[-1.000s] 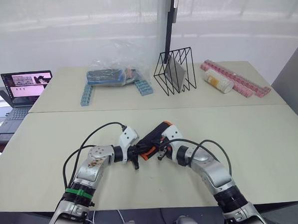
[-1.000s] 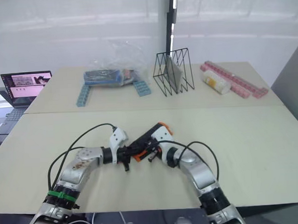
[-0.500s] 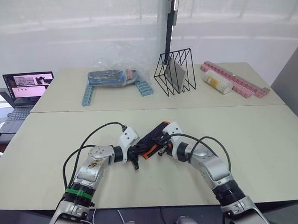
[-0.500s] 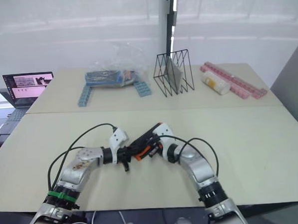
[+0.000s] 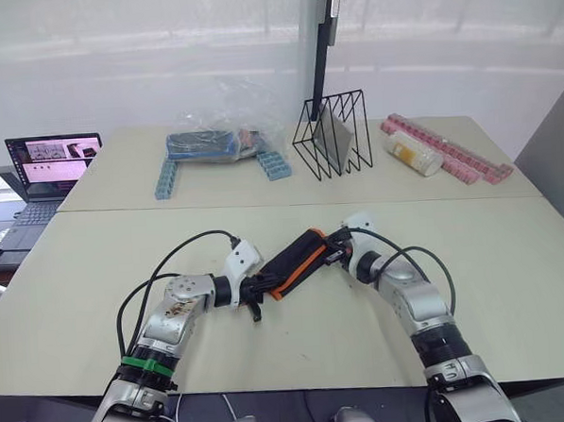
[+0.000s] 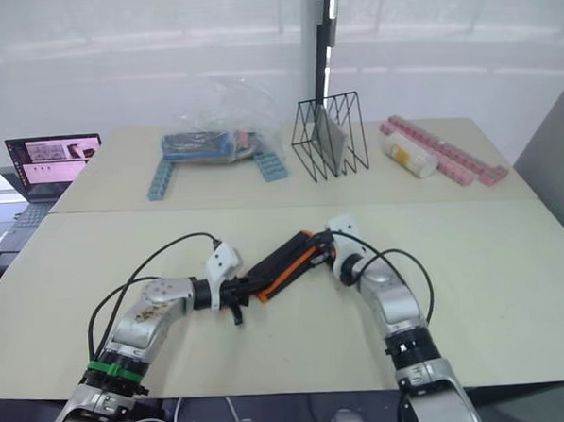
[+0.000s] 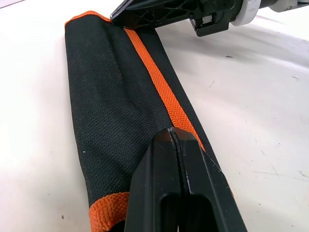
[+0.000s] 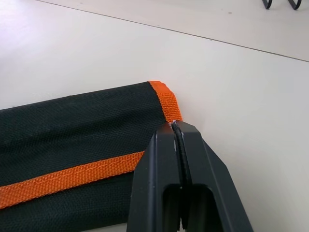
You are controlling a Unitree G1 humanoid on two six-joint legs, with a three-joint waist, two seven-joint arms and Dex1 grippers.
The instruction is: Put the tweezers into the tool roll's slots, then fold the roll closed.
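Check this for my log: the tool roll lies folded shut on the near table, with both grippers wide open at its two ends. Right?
Not quite. The tool roll is folded on the near table, but the left gripper and right gripper are shut, as both wrist views show.

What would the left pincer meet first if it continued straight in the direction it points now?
The left pincer already lies on the tool roll. Straight on along the roll, it would probably meet the right pincer at the far end.
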